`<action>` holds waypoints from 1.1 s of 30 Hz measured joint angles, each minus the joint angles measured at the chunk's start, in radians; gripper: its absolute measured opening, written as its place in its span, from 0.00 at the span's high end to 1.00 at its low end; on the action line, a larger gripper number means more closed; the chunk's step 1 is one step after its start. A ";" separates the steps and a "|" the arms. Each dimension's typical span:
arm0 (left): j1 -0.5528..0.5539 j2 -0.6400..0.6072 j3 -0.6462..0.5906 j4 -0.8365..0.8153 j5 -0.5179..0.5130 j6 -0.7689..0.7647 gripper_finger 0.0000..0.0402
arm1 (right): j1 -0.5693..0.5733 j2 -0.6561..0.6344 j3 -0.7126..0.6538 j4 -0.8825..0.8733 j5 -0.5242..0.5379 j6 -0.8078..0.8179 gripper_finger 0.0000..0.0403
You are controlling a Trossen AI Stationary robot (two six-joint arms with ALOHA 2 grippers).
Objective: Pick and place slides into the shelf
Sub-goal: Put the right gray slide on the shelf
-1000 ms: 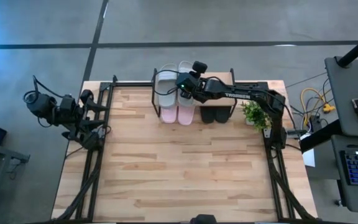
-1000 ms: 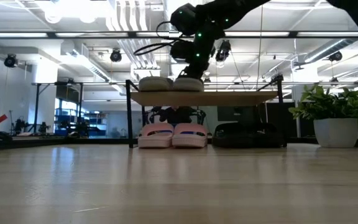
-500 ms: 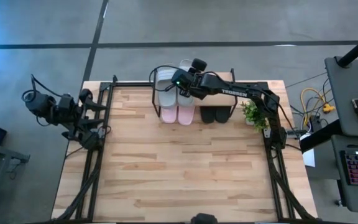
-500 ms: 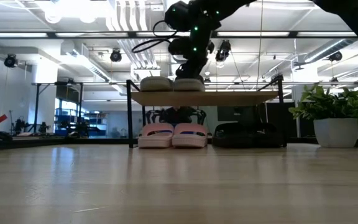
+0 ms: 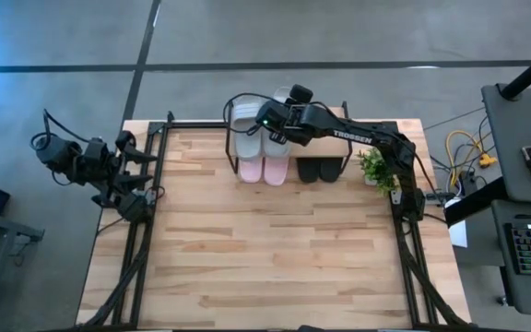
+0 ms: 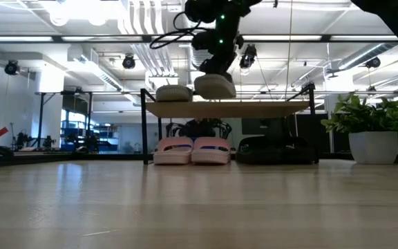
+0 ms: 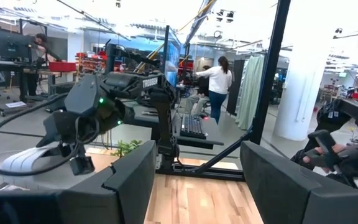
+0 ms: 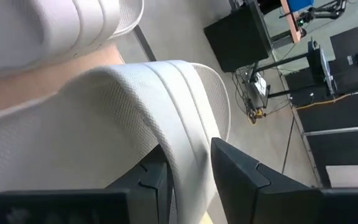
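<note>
My right gripper hangs over the shelf, shut on a grey-green slide. This slide sits just above the light plank top and looks a little tilted. Its mate lies sole-down on the plank beside it. Under the shelf, the pale pink pair and the black pair stand on the table. In the high view, the held slide is at the shelf's far side. My left gripper is open and waits off the table's left edge. My right gripper has the grey-green slide by its wide strap, which runs up between the two fingers. The fingers come from above, at a slant, nearer level than straight down. In the low view the sole looks just clear of the plank, hanging below the fingers.
A potted plant stands on the table right of the shelf. The shelf's black posts rise at its corners. Black frame rails run along the table's left and right sides. People stand in the room beyond the table.
My right gripper has risen a little above the shelf, still shut. The grey-green slide, which was lying flat on the plank next to its mate, has come up with it and now sits higher and slightly tilted. The other slides have stayed put.
</note>
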 joint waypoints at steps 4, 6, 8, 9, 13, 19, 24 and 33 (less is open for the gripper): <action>0.000 -0.003 -0.008 0.000 0.000 0.000 0.45 | 0.020 -0.002 0.043 -0.081 -0.002 0.003 0.75; 0.000 -0.003 -0.014 -0.001 0.000 -0.003 0.45 | 0.035 -0.002 0.070 -0.102 -0.006 0.008 0.75; 0.000 -0.003 -0.017 -0.001 0.000 -0.004 0.45 | 0.055 -0.006 0.104 -0.102 -0.017 0.007 0.75; 0.000 0.000 -0.018 0.000 -0.001 -0.004 0.45 | 0.065 -0.009 0.126 -0.097 -0.028 0.001 0.75; 0.000 0.003 -0.018 -0.001 0.000 -0.002 0.45 | 0.110 -0.017 0.219 -0.082 -0.035 0.005 0.77; 0.000 -0.002 -0.018 0.000 -0.001 -0.002 0.45 | 0.147 -0.017 0.337 -0.085 -0.036 0.110 0.79; 0.000 -0.002 -0.018 0.002 -0.001 -0.001 0.45 | 0.174 -0.051 0.349 -0.066 -0.036 0.267 0.79; 0.000 -0.001 -0.018 0.014 0.000 -0.011 0.45 | 0.160 -0.037 0.328 -0.285 -0.035 0.371 0.78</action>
